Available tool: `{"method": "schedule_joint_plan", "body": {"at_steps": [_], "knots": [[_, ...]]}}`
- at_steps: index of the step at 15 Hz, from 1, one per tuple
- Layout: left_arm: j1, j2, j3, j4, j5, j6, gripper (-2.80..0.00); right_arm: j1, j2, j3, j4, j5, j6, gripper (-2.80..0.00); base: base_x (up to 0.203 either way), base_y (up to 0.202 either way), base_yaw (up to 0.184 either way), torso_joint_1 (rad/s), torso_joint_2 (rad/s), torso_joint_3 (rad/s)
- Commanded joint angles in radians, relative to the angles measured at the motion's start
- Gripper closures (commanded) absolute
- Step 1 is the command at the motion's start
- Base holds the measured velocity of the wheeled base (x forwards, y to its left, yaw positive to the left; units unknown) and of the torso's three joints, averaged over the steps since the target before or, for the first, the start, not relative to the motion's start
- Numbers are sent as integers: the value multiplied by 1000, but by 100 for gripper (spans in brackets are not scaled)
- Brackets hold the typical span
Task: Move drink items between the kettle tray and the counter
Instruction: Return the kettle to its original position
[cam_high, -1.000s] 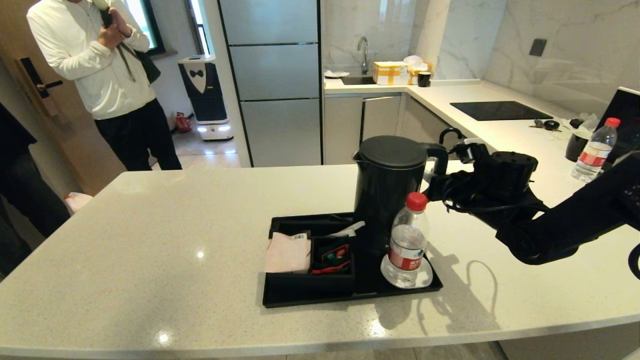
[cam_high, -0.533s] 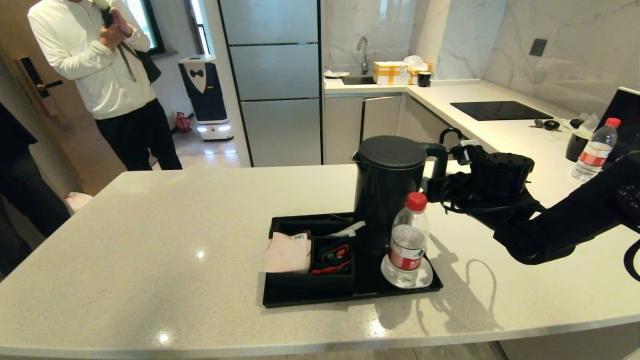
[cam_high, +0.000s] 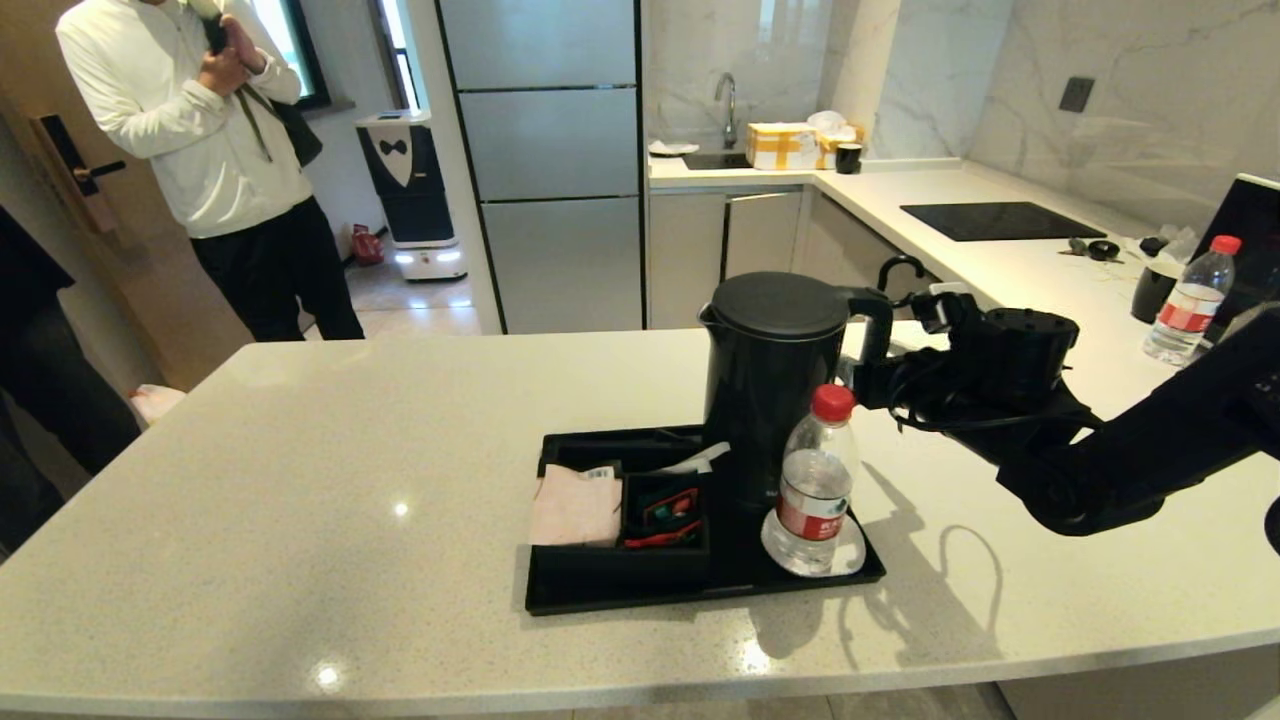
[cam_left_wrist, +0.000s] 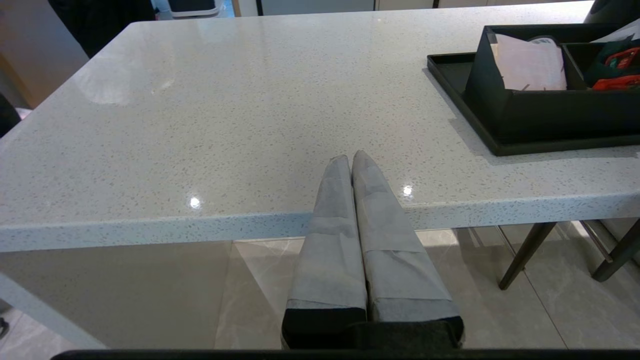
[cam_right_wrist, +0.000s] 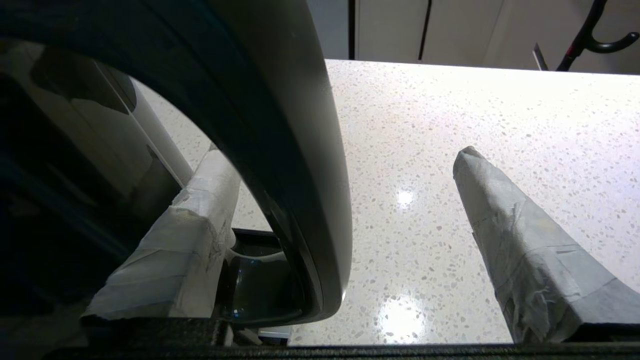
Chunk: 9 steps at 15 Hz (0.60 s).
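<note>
The tall black kettle (cam_high: 772, 385) stands at the back of the black kettle tray (cam_high: 700, 592) on the speckled counter (cam_high: 350, 500). My right gripper (cam_high: 884, 352) is open at the kettle's loop handle (cam_right_wrist: 280, 125): one taped finger (cam_right_wrist: 200, 220) reaches inside the loop, while the other finger (cam_right_wrist: 525, 240) stays well clear of it outside. The pale pink sachet (cam_high: 575, 505) lies in the tray's left compartment. My left gripper (cam_left_wrist: 351, 161) is shut and empty, pointing forward over the counter's front edge.
A red-capped water bottle (cam_high: 815, 480) stands on the white coaster (cam_high: 852, 556) at the tray's right end, just in front of the kettle. Red and green packets (cam_high: 668, 508) fill the neighbouring compartment. Another bottle (cam_high: 1190, 300) and a dark cup (cam_high: 1150, 290) stand far right. A person (cam_high: 200, 150) stands beyond the counter.
The kettle's top has shifted slightly to the left, and the right arm has edged a little to the right. The left arm has not moved.
</note>
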<state>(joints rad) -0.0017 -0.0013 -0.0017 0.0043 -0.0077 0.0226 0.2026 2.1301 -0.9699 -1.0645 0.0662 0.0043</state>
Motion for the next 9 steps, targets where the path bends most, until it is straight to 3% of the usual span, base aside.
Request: {"method": "schedule_joint_plan", "body": {"at_steps": [1, 9], "knots": [[0, 1, 0, 0, 0, 0, 0, -2, -13, 17, -6, 1, 2, -280, 0, 0, 0, 0, 0, 0], [0, 1, 0, 0, 0, 0, 0, -19, -62, 53, -4, -6, 4, -280, 0, 0, 0, 0, 0, 0]]}}
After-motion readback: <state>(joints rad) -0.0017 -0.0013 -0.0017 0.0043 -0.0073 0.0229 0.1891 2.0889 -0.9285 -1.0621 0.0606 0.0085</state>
